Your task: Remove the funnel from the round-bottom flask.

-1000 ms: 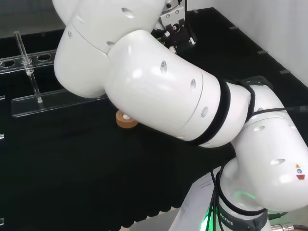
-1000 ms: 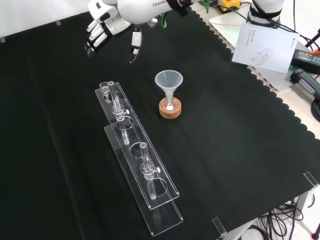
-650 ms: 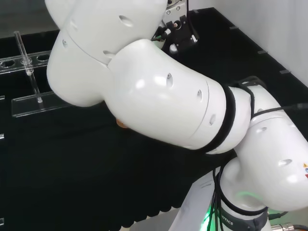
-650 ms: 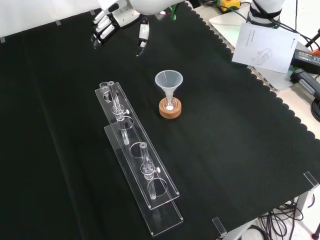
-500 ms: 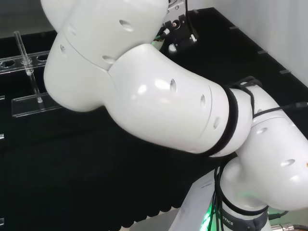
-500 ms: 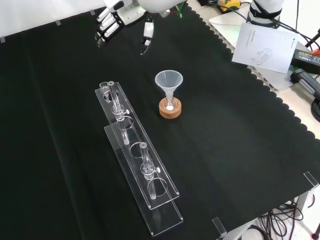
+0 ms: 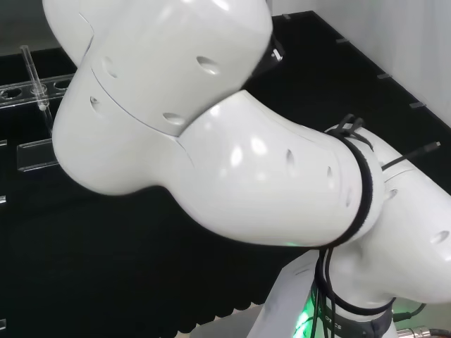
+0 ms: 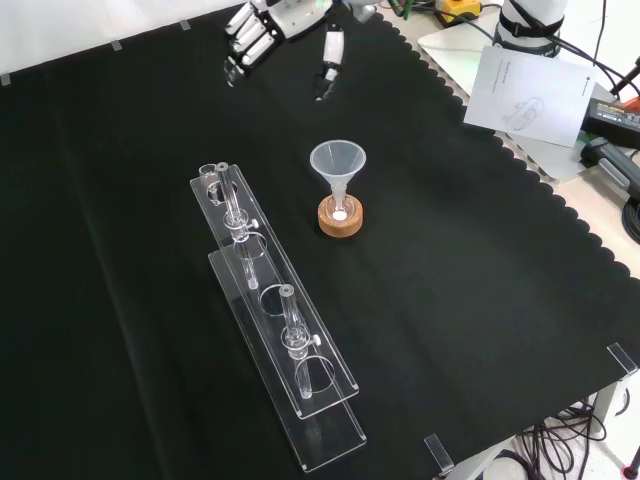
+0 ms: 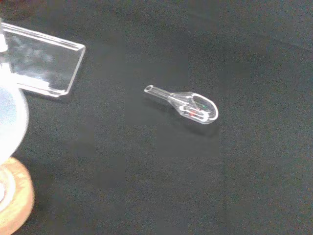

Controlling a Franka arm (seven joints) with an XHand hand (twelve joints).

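One funnel (image 8: pixel 338 160), below my hand (image 8: pixel 285 25).
My fingers (image 8: pixel 248 48) spread, holding nothing; one cork stand (image 8: pixel 341 216), one rack (image 8: pixel 275 315).

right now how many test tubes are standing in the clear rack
2. One test tube stands near the rack's far end in the front view, closer to the hand; the other test tube stands toward its near end. Clear glass; another could go unseen.

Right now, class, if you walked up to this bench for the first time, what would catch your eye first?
In the front view, the clear funnel stands mid-cloth in a flask on a cork ring. The robot hand hovers near the top edge, fingers relaxed and empty. A long clear rack lies left of the funnel.
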